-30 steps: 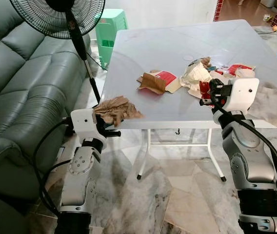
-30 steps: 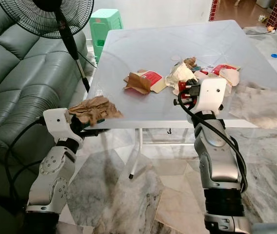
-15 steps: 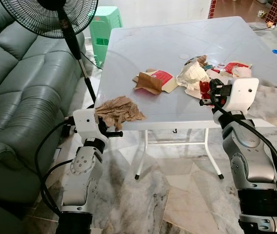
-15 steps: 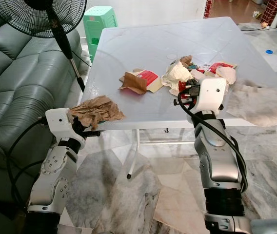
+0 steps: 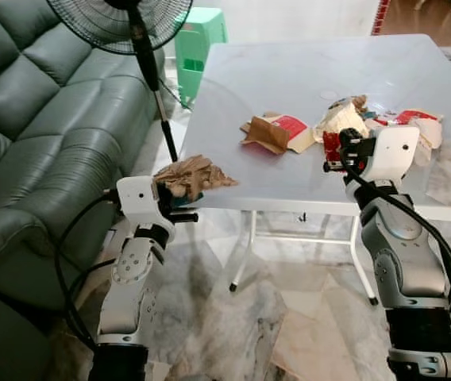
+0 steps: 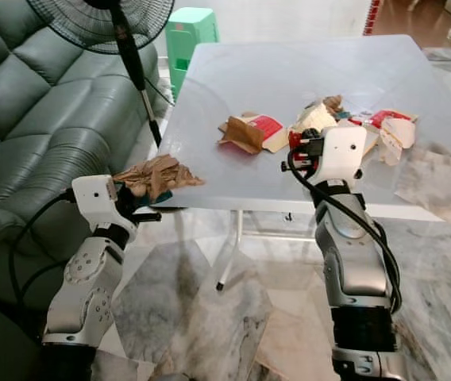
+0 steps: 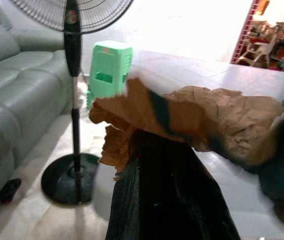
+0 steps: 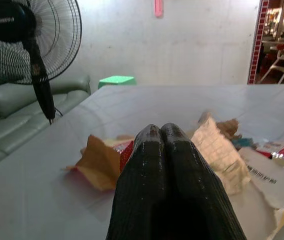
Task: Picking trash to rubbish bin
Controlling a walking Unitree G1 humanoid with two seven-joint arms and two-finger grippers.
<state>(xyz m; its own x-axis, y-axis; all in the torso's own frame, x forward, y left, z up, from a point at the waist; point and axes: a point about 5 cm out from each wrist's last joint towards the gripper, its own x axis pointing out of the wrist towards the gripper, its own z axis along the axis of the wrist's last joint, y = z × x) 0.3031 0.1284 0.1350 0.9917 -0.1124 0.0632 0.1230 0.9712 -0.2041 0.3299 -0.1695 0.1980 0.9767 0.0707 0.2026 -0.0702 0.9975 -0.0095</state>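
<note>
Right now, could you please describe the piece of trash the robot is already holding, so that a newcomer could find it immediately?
Start at the grey table and go to its near corner on the sofa side, below the standing fan. There the left claw is shut on a crumpled brown paper. Unlike the red and white wrappers lying in the middle of the table, it is brown with dark teal parts and held at the table's edge.

Daylight flooded the room evenly; the table point(image 5: 289, 71) shone with pale glare toward its far edge. The left wrist view was blurred, its background wall overexposed white.
</note>
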